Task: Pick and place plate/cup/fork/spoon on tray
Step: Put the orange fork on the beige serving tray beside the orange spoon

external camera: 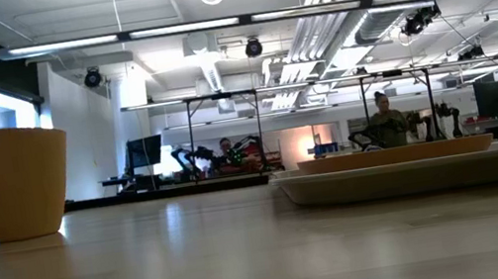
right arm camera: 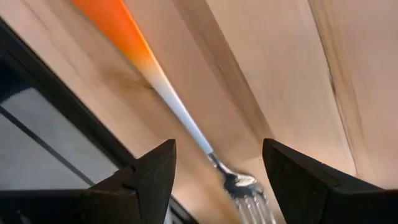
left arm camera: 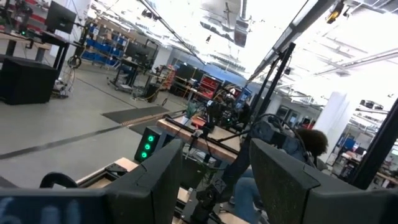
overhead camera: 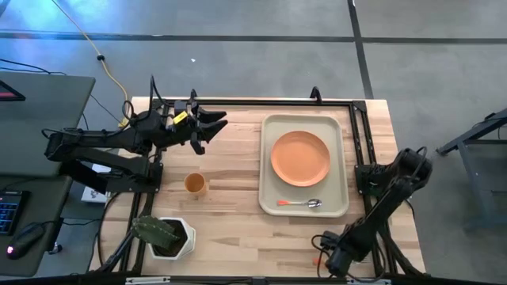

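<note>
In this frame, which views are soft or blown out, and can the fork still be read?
Right wrist view: the fork lies close and soft, its handle blurring to an orange smear, tines legible between the open fingers. Left wrist view: ceiling lights wash out the upper room. Low view: the near table is blurred, the cup fairly crisp. High view: evenly lit.

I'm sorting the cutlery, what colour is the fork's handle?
Orange-red, fading to a silver stem; the fork shows best in the right wrist view.
</note>
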Action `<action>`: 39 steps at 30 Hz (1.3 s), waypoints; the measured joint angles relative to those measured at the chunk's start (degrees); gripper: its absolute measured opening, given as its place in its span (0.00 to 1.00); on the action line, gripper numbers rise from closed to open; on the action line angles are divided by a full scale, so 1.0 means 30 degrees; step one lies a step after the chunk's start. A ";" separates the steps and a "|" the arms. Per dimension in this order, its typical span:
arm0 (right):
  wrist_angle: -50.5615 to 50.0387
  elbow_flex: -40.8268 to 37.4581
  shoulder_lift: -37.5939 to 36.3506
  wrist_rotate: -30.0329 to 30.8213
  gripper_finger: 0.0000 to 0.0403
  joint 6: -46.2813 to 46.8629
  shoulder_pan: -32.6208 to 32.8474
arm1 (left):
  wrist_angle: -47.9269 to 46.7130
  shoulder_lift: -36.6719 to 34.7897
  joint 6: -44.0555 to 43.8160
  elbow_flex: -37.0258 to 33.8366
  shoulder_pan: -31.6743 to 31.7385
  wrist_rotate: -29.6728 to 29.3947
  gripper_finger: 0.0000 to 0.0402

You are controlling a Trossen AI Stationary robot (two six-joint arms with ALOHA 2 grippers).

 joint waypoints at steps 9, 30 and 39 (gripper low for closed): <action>0.0079 0.0035 0.0590 0.0025 0.58 -0.1564 0.0432 | -0.0005 0.0000 0.0005 0.0004 0.0000 0.0000 0.45; -0.0753 0.0131 0.1460 0.2590 0.30 -0.3734 0.1782 | 0.0000 0.0000 0.0007 0.0007 0.0350 0.0000 0.45; -0.0782 0.0044 0.1003 0.3176 0.09 -0.3350 0.1700 | 0.0005 0.0000 0.0015 0.0007 0.0350 0.0000 0.45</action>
